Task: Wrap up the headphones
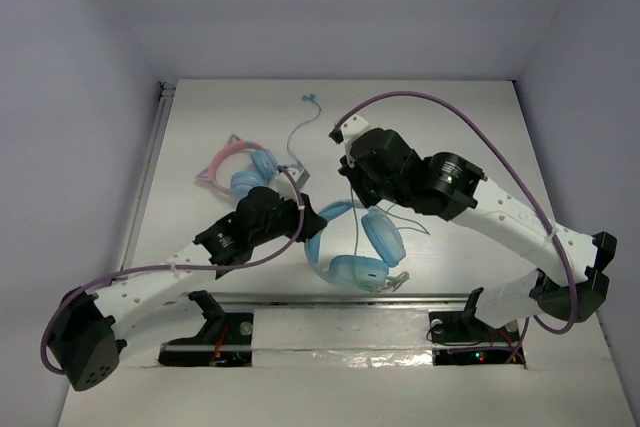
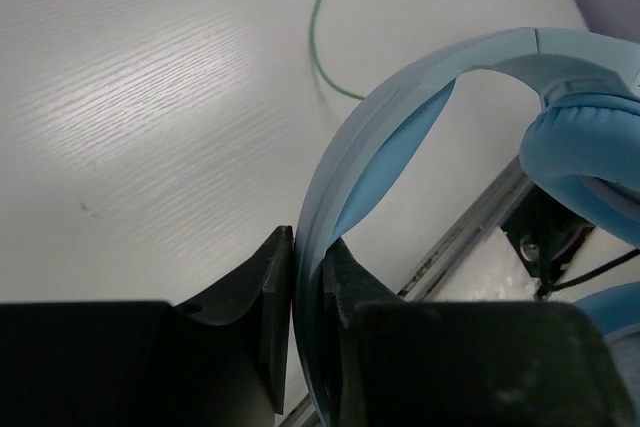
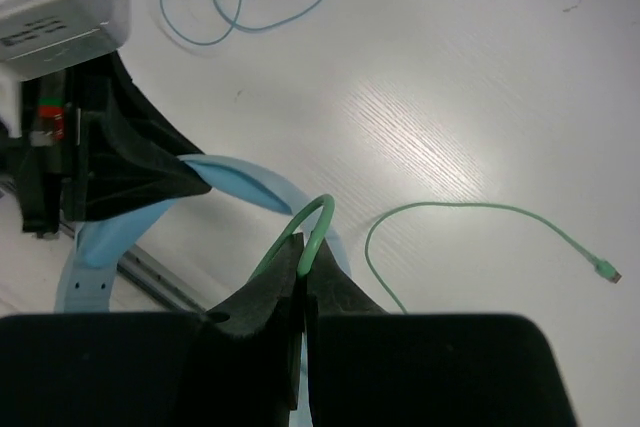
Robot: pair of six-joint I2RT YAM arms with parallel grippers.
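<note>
Top view: both sets of my fingertips are hidden under the wrist housings, so grip is read from the wrist cams only. My left pincer [image 2: 308, 247] is clamped on the headband [image 2: 400, 97] of the headphones [image 1: 352, 247], with the band edge-on between the two fingers. My right pincer [image 3: 304, 252] is pinched together on a loop of the pale-green cable [image 3: 480, 209]. The loop sticks up above the fingertips, and the rest trails off right across the table to its plug [image 3: 605, 269].

The headphones sit near the front middle of the table, between the two arms. From above the cable is too thin to trace. In the left wrist view one cup [image 2: 580, 157] shows at the right edge, and the other is cut off at the bottom right corner. In the right wrist view the cups are out of frame; only part of the band shows, with my left finger on it.

Cat-ear headphones [image 1: 245, 169] lie behind my left wrist, partly covered by it. Their blue cord [image 1: 297, 137] runs toward the back.

The table [image 1: 450, 117] is white with a faint wood grain and a bright glare patch. A metal rail [image 1: 280, 299] runs along its near edge. The walls [image 1: 330, 7] around it are plain and pale.
</note>
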